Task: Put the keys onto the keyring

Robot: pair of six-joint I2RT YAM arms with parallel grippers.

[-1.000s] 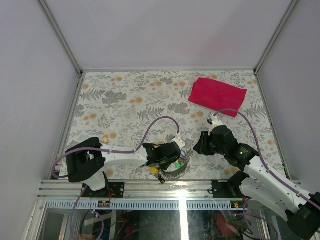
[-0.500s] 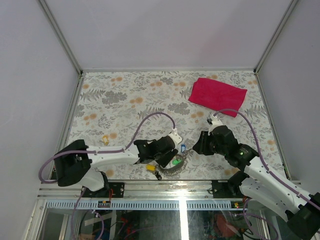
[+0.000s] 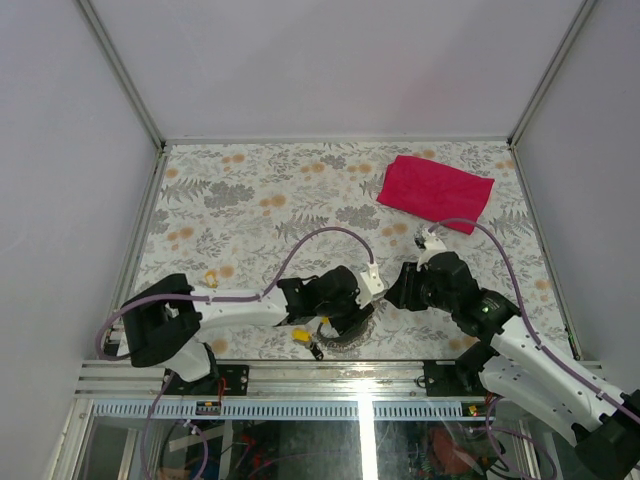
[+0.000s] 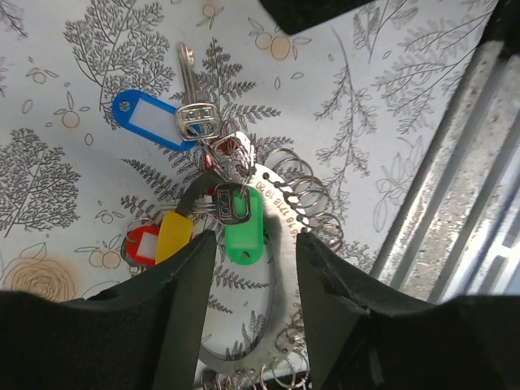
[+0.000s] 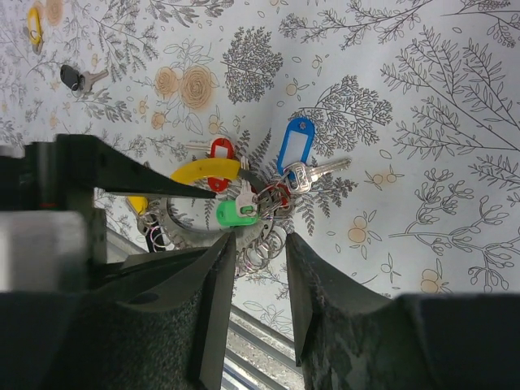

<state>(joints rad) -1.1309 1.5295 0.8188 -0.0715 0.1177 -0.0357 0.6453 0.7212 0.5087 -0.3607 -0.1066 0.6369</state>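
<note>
The keyring [image 4: 272,191] is a flat silvery ring edged with several small split rings, lying by the table's front edge [image 3: 352,338]. Bunched on it are keys with a blue tag [image 4: 150,120], a green tag [image 4: 244,236], a yellow tag [image 4: 173,237] and a red tag [image 4: 140,244]. My left gripper [image 4: 256,240] hovers open over the ring, its jaws astride the green tag. My right gripper [image 5: 260,244] stands open just to the right, with small split rings [image 5: 266,237] below its gap. A black-headed key [image 5: 73,79] and a yellow tag [image 5: 34,24] lie loose farther left.
A red cloth [image 3: 435,192] lies at the back right. The metal front rail [image 4: 455,195] runs close beside the keyring. A loose yellow tag [image 3: 299,337] and a small black piece [image 3: 317,350] lie by the front edge. Another small yellow thing [image 3: 211,277] lies at the left.
My left gripper has shifted right over the keyring and now covers the green tag in the top view; its jaws widened, then narrowed slightly. The right arm has stayed still.
</note>
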